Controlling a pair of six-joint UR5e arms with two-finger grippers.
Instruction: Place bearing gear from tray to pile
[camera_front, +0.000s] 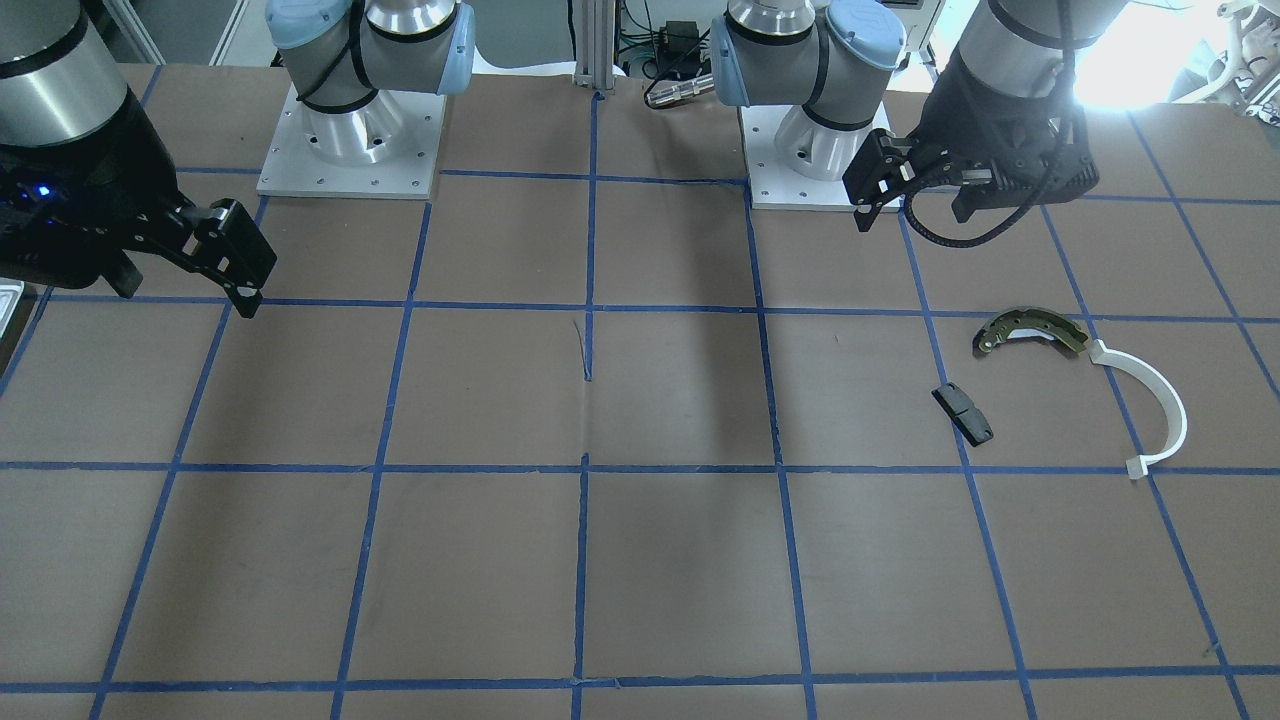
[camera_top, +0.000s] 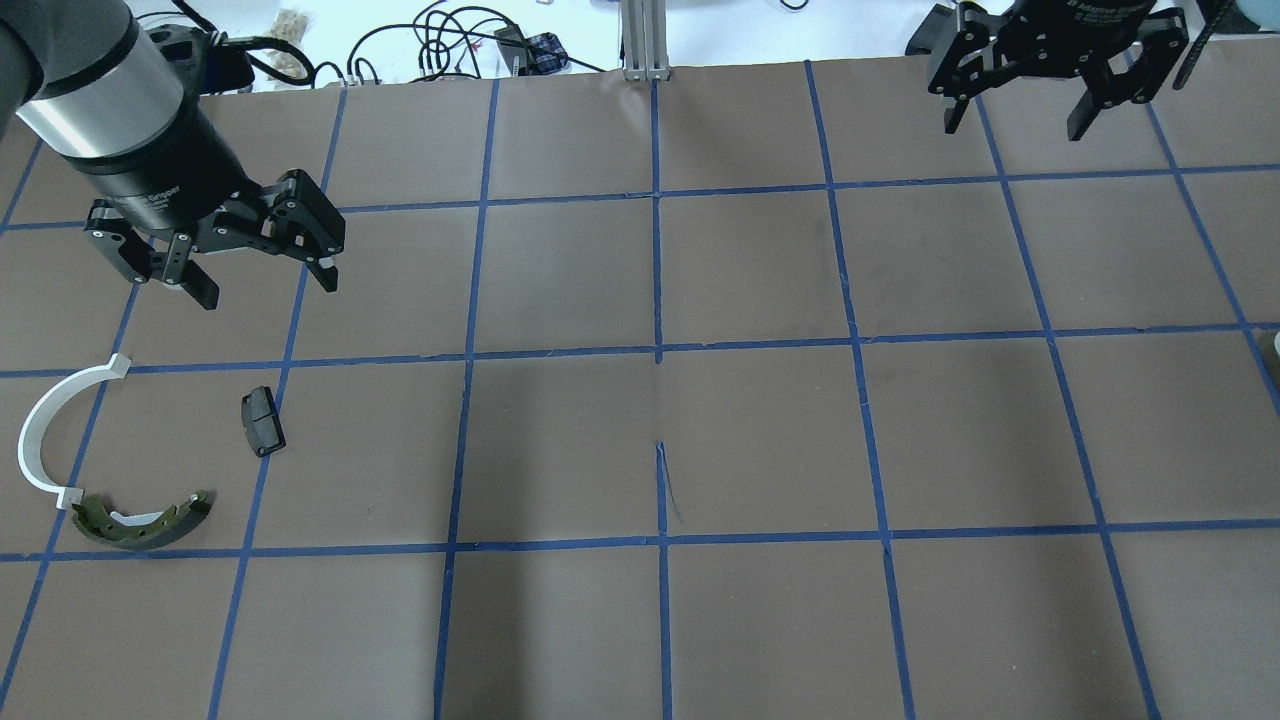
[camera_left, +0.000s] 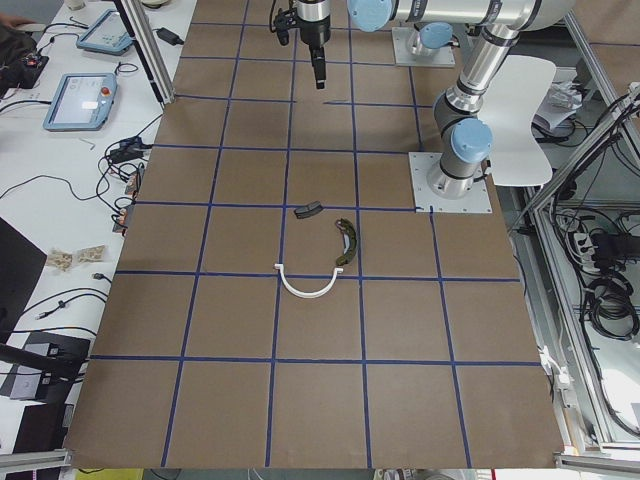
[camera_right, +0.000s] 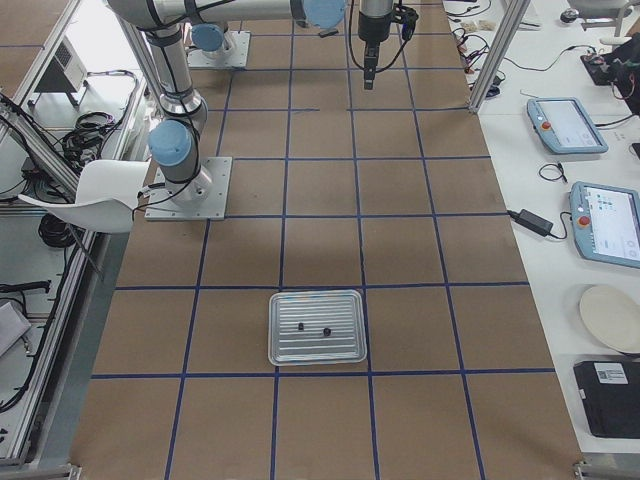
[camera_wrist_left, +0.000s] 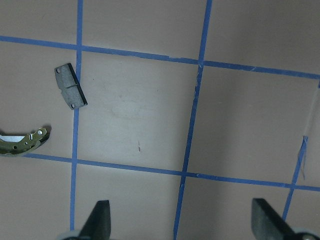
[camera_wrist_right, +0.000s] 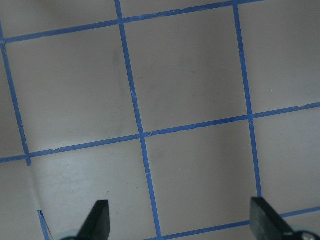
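Observation:
The silvery tray (camera_right: 290, 352) lies on the table in the exterior right view. Two small dark parts (camera_right: 326, 331) sit in it; I cannot tell which is the bearing gear. A sliver of the tray (camera_front: 8, 300) shows in the front view. The pile holds an olive brake shoe (camera_top: 145, 522), a white plastic arc (camera_top: 45, 430) and a black block (camera_top: 262, 421). My left gripper (camera_top: 265, 285) hangs open and empty above the table near the pile. My right gripper (camera_top: 1015, 125) is open and empty at the far right. Both also show open in the wrist views (camera_wrist_left: 182, 225) (camera_wrist_right: 180, 225).
Brown paper with a blue tape grid covers the table (camera_top: 660, 450). The two arm bases (camera_front: 350, 150) (camera_front: 820, 150) stand at the robot's edge. Cables and an aluminium post (camera_top: 645, 40) lie beyond the far edge.

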